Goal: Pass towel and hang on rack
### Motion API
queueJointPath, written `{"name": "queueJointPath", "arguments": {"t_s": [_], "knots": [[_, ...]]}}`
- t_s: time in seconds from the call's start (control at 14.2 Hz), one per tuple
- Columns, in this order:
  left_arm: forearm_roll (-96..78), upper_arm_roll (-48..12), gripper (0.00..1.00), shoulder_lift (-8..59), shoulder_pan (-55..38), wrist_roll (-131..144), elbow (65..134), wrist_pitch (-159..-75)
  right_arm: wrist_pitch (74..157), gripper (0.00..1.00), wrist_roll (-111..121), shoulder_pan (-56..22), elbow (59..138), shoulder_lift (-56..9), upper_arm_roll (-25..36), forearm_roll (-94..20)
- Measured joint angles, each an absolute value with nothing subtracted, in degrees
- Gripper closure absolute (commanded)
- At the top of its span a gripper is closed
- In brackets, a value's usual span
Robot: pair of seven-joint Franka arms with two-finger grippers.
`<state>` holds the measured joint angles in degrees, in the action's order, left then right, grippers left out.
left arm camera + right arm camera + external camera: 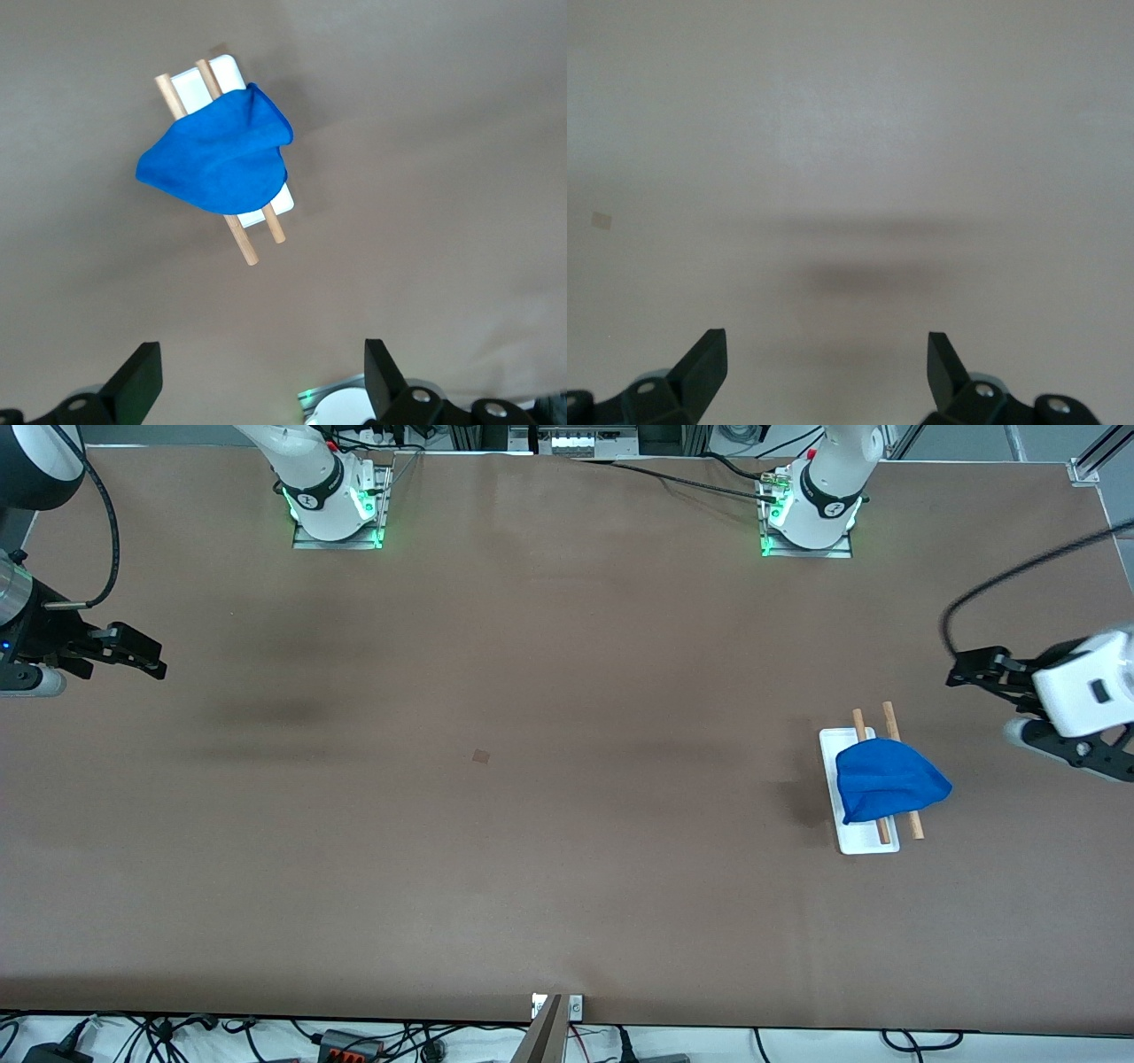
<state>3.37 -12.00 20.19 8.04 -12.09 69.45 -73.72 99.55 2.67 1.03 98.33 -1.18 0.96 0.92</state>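
The rack (pixel 868 841) stands on the table toward the left arm's end: a white flat base with two light-brown wooden rods. A blue towel (pixel 886 779) hangs draped over both rods. The left wrist view shows the rack (pixel 208 78) and the towel (pixel 217 159) on it. My left gripper (pixel 964 669) is open and empty, up in the air beside the rack and apart from it; it also shows in the left wrist view (pixel 263 372). My right gripper (pixel 151 657) is open and empty over the right arm's end of the table, seen in its wrist view (pixel 827 363) over bare table.
The two arm bases (pixel 337 500) (pixel 811 509) stand at the table's farther edge. A small brown square mark (pixel 480 755) lies mid-table. A metal clamp (pixel 556 1007) sits on the nearer edge. Cables run beside the table.
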Motion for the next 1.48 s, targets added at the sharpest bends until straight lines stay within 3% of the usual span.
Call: {"name": "queueJointPath", "arguments": {"t_s": [0.14,0.35,0.77,1.48], "knots": [[-0.3,-4.6,0.00,17.5,3.9,-8.8,72.8,-76.8,99.6,0.00,2.7,1.0,98.3,-1.2,1.0,0.9],[-2.6,-1.4,0.00,14.4,4.3,-6.2,78.6,-81.8,99.6,0.00,2.7,1.0,98.3,-1.2,1.0,0.9],[-4.6,-1.4,0.00,10.1,3.0,0.7,84.9,-87.3,99.6,0.00,2.7,1.0,98.3,-1.2,1.0,0.9],[-3.2,-1.2,0.00,7.1,3.0,2.0,89.0,-90.8,99.3,0.00,2.8,1.0,98.3,-1.2,0.9,0.9]]}}
